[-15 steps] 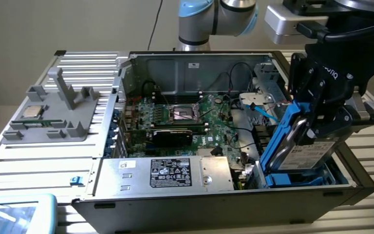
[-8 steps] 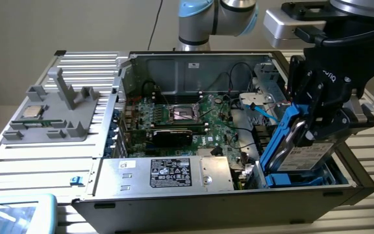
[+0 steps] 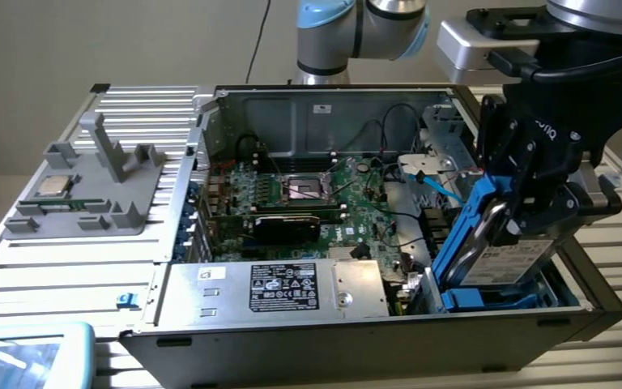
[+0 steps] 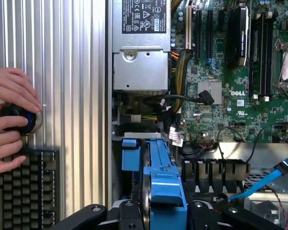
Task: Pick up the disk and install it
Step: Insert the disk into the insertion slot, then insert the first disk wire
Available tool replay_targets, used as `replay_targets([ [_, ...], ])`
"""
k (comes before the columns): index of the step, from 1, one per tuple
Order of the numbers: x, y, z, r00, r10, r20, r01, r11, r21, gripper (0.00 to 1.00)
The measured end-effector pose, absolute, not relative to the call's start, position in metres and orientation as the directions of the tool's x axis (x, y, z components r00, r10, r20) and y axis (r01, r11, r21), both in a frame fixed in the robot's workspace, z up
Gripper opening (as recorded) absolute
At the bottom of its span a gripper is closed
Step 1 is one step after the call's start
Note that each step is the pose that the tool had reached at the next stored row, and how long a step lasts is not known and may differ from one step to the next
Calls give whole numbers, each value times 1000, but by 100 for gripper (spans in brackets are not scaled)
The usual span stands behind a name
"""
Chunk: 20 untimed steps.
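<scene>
DISK OVER THE BAY: A black robot gripper (image 3: 527,215) on 1 Universal Robots arm clamps the disk (image 3: 509,261), a flat silver-grey metal hard drive with a white printed label and blue plastic bracket rails. It holds the drive on edge above the blue plastic drive bay (image 3: 495,298), at the front corner of an open black computer case (image 3: 343,348) on the exterior view's right. The jaws are closed across the drive's 2 flat faces, a hold that appears chosen to leave the rails free to meet the bay's guides. The drive's lower end is in or just over the bay; whether it is seated cannot be told. Beside the bay lie a large silver power-supply box with a black label (image 3: 279,288) and a green motherboard (image 3: 311,203). In the wrist view, a person's 2 hands (image 4: 12,88) rest on a round black knob (image 4: 14,119) near a black keyboard (image 4: 24,191), apparently steering the arm.
</scene>
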State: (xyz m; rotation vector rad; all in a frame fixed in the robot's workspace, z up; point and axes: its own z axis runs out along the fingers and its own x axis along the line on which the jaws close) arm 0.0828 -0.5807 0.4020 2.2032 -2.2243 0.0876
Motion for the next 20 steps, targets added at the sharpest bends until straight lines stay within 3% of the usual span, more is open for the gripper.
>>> replay_targets([
  [9, 83, -581, 401, -10, -999, 46, -999, 9, -33, 39],
  [12, 83, -581, 401, -10, -999, 46, -999, 9, -33, 52],
  [20, 83, -581, 401, -10, -999, 46, -999, 9, -33, 52],
])
